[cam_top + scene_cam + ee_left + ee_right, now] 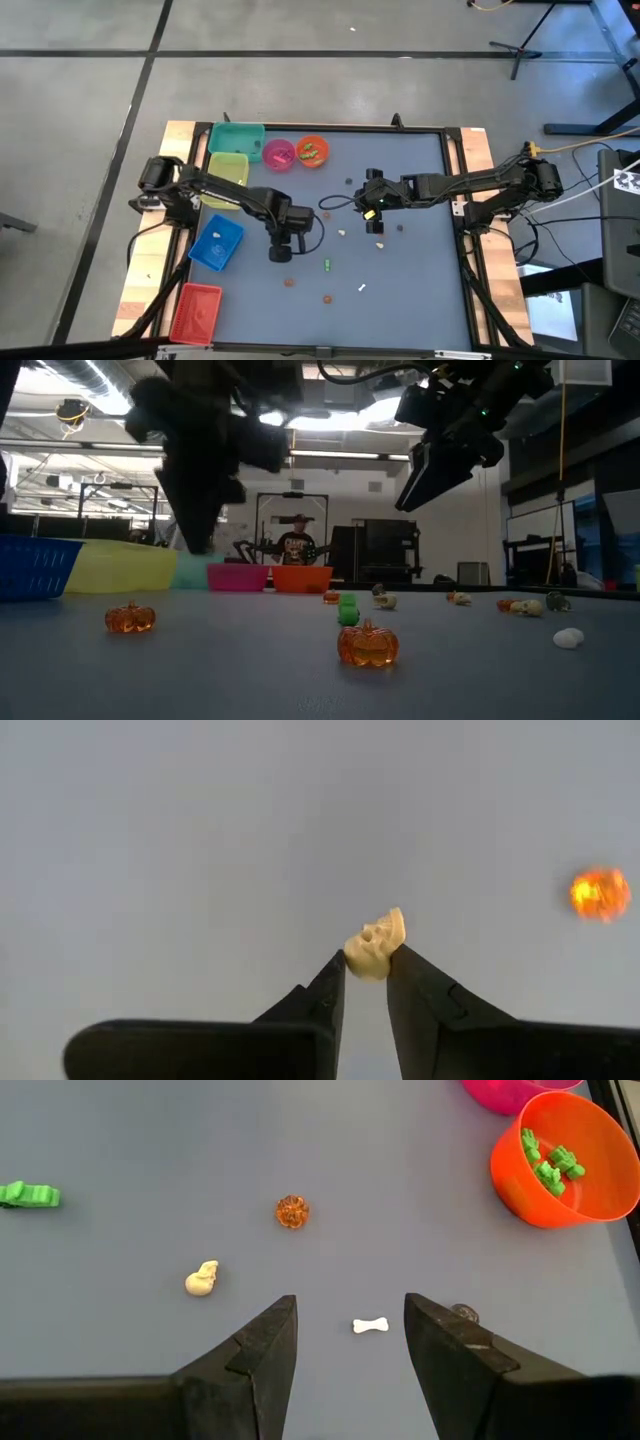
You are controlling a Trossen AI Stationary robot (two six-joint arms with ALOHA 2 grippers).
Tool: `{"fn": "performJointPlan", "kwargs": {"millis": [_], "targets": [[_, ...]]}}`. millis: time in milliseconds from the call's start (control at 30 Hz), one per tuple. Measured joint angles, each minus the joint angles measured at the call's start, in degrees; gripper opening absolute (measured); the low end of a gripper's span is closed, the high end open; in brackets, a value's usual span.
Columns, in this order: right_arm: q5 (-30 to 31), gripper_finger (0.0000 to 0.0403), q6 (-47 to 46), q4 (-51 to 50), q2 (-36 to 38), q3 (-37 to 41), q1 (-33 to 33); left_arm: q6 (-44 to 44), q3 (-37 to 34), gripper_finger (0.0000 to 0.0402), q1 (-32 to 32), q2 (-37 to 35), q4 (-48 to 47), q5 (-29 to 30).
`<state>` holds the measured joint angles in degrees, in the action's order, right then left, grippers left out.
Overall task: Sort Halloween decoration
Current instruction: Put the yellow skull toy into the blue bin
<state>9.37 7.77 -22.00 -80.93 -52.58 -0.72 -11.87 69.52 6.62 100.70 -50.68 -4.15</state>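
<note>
My left fingers (320, 985) pinch a cream skull (375, 945); an orange pumpkin (600, 893) sits blurred nearby. My right gripper (350, 1330) gapes over a white bone (370, 1324).

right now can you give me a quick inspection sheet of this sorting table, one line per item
surface: grey table in a wooden frame
job's things: tiny trinkets scattered mid-table: orange pumpkins, a white bone, cream skulls, a green piece; green pieces already in the orange bowl
clutter: nothing seen
bins: pink bowl, teal bin, yellow bin, blue bin, red bin
hands: left hand pinching a small skull; right hand open above the bone
cables: cables on the floor by the right arm's base
surroundings: a person far behind the table
</note>
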Motion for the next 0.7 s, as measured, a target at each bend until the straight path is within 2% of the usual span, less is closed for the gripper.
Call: {"fn": "performJointPlan", "kwargs": {"millis": [133,300,700], "targets": [[0.02,0.0184,0.0,-0.02,0.0,0.0,-0.02,-2.77,1.91,0.0043,1.17,-2.42,-7.78,-0.11],[0.0,0.0184,0.02,0.0,0.0,-0.02,0.0,-10.36,2.07,0.0043,4.03,-5.46,-14.66,0.14],[0.0,0.0184,0.02,-0.02,0.0,-0.02,-0.01,-26.48,2.07,0.0043,15.79,-7.01,-33.71,2.84]]}}
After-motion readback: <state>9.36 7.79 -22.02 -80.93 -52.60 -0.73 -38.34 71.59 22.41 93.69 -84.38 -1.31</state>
